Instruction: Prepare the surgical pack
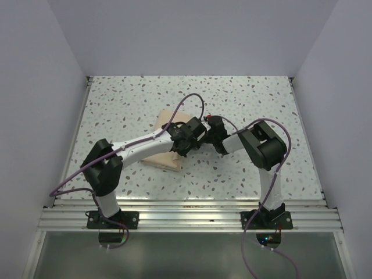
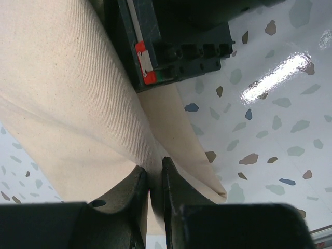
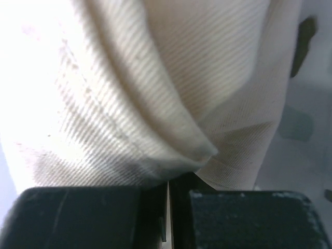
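Note:
The surgical pack is a tan folded cloth parcel in the middle of the speckled table, mostly hidden under the two arms. My left gripper is shut on a fold of its cloth; the left wrist view shows the fold pinched between the two dark fingers. My right gripper meets it from the right and is shut on the cloth too; in the right wrist view the fabric fills the frame and runs into the closed jaws.
The speckled tabletop is ringed by white walls at the back and both sides. A metal rail runs along the near edge by the arm bases. The right gripper's body shows in the left wrist view.

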`<state>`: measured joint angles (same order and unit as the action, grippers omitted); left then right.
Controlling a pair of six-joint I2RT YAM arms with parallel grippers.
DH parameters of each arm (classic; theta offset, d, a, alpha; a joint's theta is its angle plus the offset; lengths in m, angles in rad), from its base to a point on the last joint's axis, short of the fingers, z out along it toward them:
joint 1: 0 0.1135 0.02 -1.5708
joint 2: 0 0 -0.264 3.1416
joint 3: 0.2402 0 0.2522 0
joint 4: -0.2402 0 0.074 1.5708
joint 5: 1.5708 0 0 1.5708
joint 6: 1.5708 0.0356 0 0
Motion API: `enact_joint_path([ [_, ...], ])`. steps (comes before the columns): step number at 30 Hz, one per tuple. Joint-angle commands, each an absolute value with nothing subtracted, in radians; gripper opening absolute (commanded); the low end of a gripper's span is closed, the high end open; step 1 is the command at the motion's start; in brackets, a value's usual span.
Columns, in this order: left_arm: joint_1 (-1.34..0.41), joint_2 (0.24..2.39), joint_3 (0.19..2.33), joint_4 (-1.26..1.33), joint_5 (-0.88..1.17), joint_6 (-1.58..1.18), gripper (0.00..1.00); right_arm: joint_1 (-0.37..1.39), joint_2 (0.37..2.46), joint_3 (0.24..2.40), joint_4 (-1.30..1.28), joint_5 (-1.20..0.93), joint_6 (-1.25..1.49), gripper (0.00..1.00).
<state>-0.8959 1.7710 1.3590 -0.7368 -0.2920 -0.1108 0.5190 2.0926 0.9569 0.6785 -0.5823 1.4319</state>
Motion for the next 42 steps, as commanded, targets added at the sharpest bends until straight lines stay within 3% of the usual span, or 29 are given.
enact_joint_path([
  [1,-0.942,1.698,1.359,-0.696,-0.129,-0.117,0.0,0.434,2.106,0.965,0.763,-0.334,1.424,0.0],
  [19,-0.942,1.678,1.293,-0.693,-0.118,-0.129,0.0,0.376,2.194,1.129,0.632,-0.426,1.333,0.0],
  [30,-0.885,1.69,1.305,-0.69,-0.106,-0.147,0.0,0.298,1.904,1.013,0.083,-0.546,0.904,0.0],
  [36,-0.861,1.698,1.328,-0.704,-0.087,-0.14,0.0,0.273,1.781,0.954,-0.047,-0.525,0.801,0.0],
  [42,-0.845,1.695,1.356,-0.718,-0.072,-0.132,0.0,0.287,1.779,0.965,0.064,-0.644,0.825,0.0],
])
